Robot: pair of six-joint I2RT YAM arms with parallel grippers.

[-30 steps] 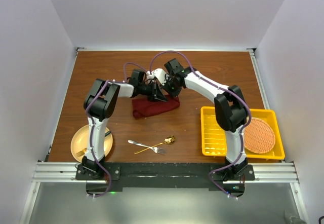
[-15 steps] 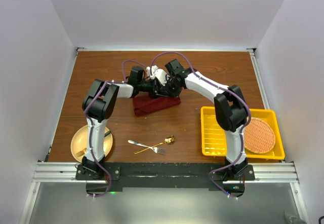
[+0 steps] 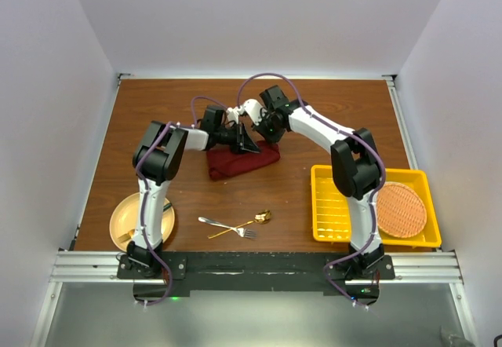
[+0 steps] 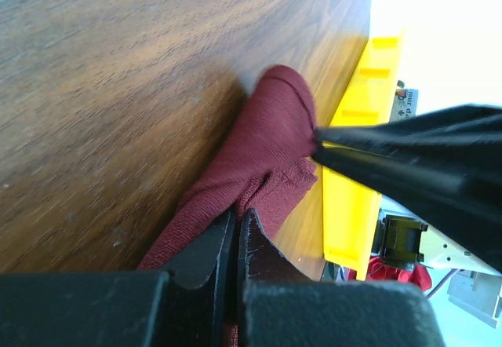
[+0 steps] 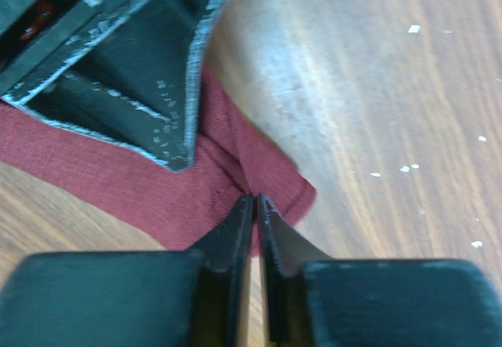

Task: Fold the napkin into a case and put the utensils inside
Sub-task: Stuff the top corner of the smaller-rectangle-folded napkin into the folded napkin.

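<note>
The wooden desk [image 3: 157, 111] is occupied at its near right by a yellow tray [image 3: 333, 206], in which a round orange mat [image 3: 401, 209] is laid. The napkin [image 3: 235, 162] is bunched at mid-desk. A tan plate [image 3: 125, 221] is set at the near left. The fork [image 3: 220, 224] and spoon [image 3: 263, 217] are crossed near the front edge, well apart from the napkin. The left claw [image 4: 238, 225] is closed on the napkin. The right claw [image 5: 255, 206] is seen almost closed at the cloth's edge, and whether it grips cannot be told.

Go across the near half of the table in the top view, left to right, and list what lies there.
beige plate → crossed fork and gold spoon → yellow tray → orange woven mat in the tray's right part
</note>
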